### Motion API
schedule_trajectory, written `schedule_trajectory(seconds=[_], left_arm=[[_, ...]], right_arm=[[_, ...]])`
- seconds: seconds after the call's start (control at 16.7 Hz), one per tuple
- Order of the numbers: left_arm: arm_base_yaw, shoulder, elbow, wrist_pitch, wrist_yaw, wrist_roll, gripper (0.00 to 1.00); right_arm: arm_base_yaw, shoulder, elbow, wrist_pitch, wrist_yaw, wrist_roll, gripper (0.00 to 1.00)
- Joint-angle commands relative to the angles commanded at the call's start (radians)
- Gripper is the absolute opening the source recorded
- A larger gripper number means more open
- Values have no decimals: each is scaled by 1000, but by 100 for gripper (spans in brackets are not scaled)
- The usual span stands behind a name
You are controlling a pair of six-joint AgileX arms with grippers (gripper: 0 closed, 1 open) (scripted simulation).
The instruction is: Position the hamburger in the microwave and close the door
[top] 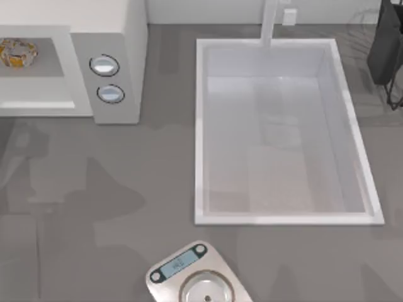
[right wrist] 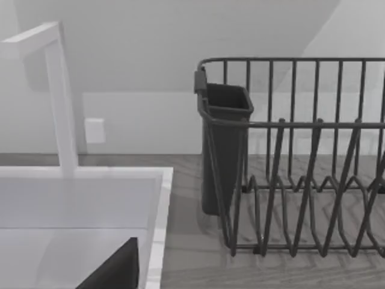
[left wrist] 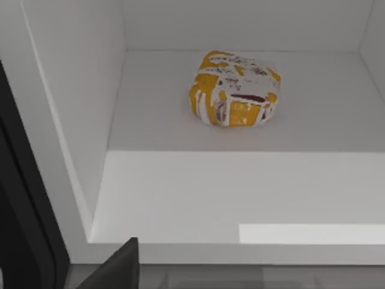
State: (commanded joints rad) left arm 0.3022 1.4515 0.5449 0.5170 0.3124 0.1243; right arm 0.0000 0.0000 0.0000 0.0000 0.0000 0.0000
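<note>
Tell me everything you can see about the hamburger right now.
The hamburger is a small rounded lump, seemingly wrapped in white with orange-yellow patches and dark reddish marks. It sits flat on the white floor of the microwave cavity, toward the back, apart from the walls. Nothing touches it, and the front is open.

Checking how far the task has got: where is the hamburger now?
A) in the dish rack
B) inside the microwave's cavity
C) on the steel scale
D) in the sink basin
B: the hamburger sits on the white floor inside the microwave, whose cavity is open.
</note>
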Motion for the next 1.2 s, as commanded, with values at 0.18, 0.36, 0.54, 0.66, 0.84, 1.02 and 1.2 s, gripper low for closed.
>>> schedule_trajectory(seconds=[0.18,0.36,0.54,0.66,0.84,1.02,1.2], left_arm=[[-1,2,-2,2,0,0,100],[-14,-52,-25,-19,-17,-6,100],[-48,-197,-82,-73,-50,-19,100],[-78,-343,-137,-126,-78,-30,100],[-131,-629,-238,-224,-129,-51,100],[-185,-942,-347,-328,-187,-75,100],[-238,-1202,-444,-421,-243,-98,100]], right_arm=[[0,0,0,0,0,0,100],[0,0,0,0,0,0,100],[0,0,0,0,0,0,100],[0,0,0,0,0,0,100],[0,0,0,0,0,0,100],[0,0,0,0,0,0,100],[0,0,0,0,0,0,100]])
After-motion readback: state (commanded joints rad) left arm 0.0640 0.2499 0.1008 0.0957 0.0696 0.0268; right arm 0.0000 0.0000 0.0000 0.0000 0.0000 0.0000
